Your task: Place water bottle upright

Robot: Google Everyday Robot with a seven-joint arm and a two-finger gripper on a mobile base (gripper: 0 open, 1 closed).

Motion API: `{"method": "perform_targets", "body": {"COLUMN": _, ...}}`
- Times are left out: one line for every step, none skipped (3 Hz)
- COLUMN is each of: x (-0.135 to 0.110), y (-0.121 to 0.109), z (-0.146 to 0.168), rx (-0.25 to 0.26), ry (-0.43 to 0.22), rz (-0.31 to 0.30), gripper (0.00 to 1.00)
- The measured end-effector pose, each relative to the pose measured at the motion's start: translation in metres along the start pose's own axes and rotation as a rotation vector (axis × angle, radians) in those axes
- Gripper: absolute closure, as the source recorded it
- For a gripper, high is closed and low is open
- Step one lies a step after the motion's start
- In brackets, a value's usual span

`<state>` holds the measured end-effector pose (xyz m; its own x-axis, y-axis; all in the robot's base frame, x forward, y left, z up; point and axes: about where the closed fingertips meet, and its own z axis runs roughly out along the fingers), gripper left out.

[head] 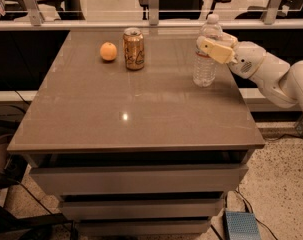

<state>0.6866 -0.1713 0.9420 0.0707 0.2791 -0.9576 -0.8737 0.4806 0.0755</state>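
The water bottle, clear ribbed plastic with a white cap, stands upright on the right side of the brown table. My gripper reaches in from the right at the height of the bottle's upper body. Its tan fingers sit on either side of the bottle, the near one across its front, and they are opening. The white arm stretches off to the right edge of the view.
A gold soda can and an orange stand at the back left of the table. A rail with glass panels runs behind it. Drawers sit under the tabletop. A blue box lies on the floor at the lower right.
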Motion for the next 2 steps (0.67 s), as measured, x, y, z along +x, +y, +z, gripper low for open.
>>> {"method": "perform_targets", "body": {"x": -0.0016, "y": 0.0001, "z": 0.0005, "rx": 0.000, "ry": 0.000, "rz": 0.000, "gripper": 0.36}}
{"method": "perform_targets", "body": {"x": -0.0018, "y": 0.0001, "z": 0.0005, "rx": 0.000, "ry": 0.000, "rz": 0.000, "gripper": 0.13}}
